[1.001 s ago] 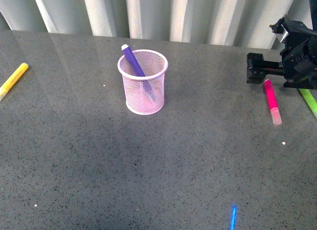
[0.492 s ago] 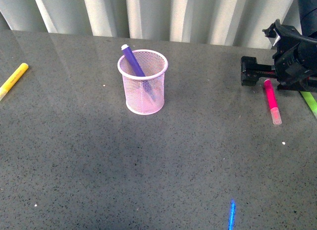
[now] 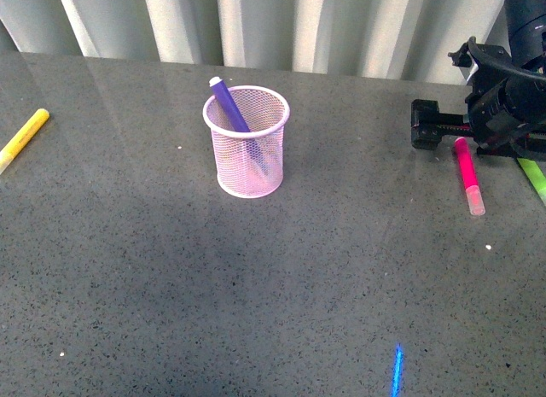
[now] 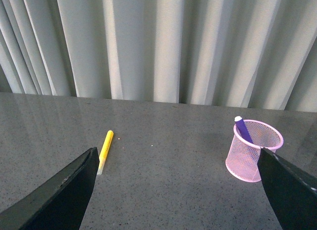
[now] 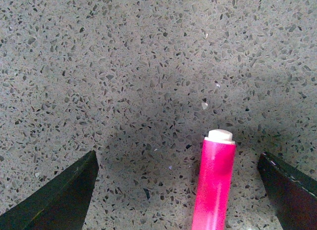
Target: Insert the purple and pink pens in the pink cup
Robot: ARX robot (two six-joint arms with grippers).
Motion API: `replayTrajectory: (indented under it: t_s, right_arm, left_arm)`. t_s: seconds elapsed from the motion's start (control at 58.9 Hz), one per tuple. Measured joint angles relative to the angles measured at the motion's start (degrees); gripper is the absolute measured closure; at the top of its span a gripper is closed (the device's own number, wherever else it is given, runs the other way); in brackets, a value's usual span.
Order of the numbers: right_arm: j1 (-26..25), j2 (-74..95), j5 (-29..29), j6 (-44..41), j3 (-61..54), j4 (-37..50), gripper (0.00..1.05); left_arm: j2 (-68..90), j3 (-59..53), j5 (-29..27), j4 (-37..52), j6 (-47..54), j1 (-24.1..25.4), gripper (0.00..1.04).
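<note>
The pink cup [image 3: 246, 149] stands upright on the grey table, with the purple pen [image 3: 227, 102] leaning inside it, cap end above the rim. The pink pen [image 3: 467, 173] lies flat on the table at the right. My right gripper [image 3: 465, 134] is open just over the pink pen's far end. In the right wrist view the pink pen [image 5: 214, 185] lies between the open fingers, nearer one of them, untouched by my right gripper [image 5: 181, 190]. My left gripper [image 4: 181, 190] is open and empty, and looks towards the cup [image 4: 247, 158] and the purple pen [image 4: 243, 129].
A yellow marker [image 3: 24, 134] lies at the far left; it also shows in the left wrist view [image 4: 105, 150]. A lime-green marker [image 3: 534, 177] lies at the right edge, beside the pink pen. Grey curtains hang behind the table's far edge.
My right gripper has shifted a little to the left and down, over the pink pen's far end. The pens and the cup have not moved.
</note>
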Motion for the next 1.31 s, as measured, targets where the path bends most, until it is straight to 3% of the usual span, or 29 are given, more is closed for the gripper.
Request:
replayTrajectory:
  t_s: [0.051,0.39,0.577,1.103,1.307]
  right_arm:
    - [0.0,0.4,0.3,0.0,0.5,-0.1,0.1]
    - [0.1,2.3,1.0,0.0,3.2,-0.6,0.67]
    - [0.8,2.3,1.0,0.6,3.2,-0.3,0.91]
    - [3.0,0.4,1.1,2.0,0.5,1.3,0.93]
    - [3.1,-2.8,4.9,-0.8,-5.2,9.3,0.93]
  left_arm:
    - [0.0,0.0,0.0,0.0,0.0,0.0,0.07]
    - [0.0,0.0,0.0,0.0,0.0,0.0,0.07]
    - [0.0,0.0,0.0,0.0,0.0,0.0,0.07]
    - [0.0,0.0,0.0,0.0,0.0,0.0,0.07]
    - [0.0,0.0,0.0,0.0,0.0,0.0,0.07]
